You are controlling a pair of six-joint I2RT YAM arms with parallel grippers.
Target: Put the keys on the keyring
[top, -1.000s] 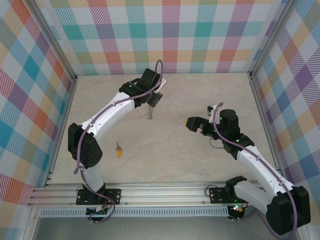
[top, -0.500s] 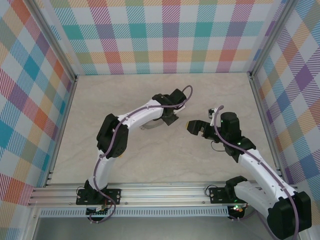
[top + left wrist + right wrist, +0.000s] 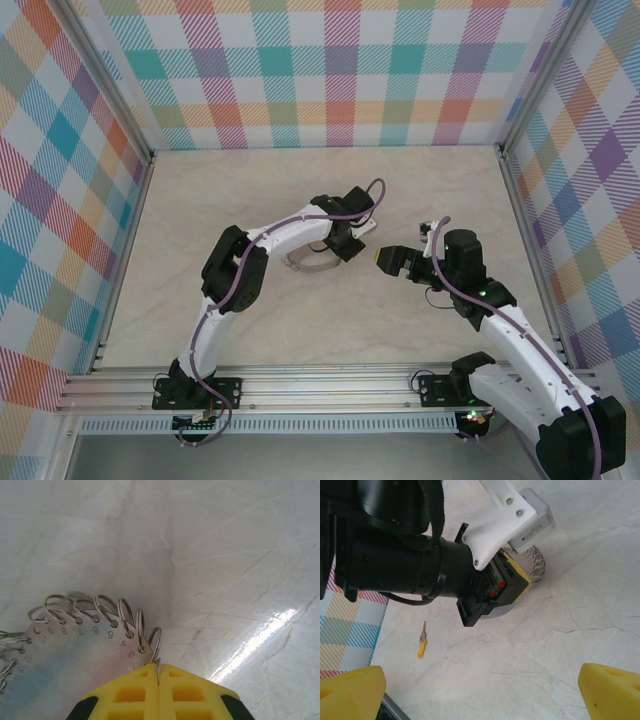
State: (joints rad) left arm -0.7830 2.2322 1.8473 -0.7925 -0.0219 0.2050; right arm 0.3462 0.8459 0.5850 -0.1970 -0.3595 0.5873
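Marbled table [image 3: 225, 555], scalloped silvery keyring [image 3: 95, 611]

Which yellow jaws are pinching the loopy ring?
The left gripper: its jaws are shut on the keyring, while the right gripper has its jaws wide apart, holding nothing.

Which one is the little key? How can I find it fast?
Start at the pale marble table, seen from the right wrist. Near the checked wall, clear of the big black arm, the key lies alone on the table. It is tiny, with a yellow-orange head and a thin grey blade, unlike the silver keyring of wire loops.
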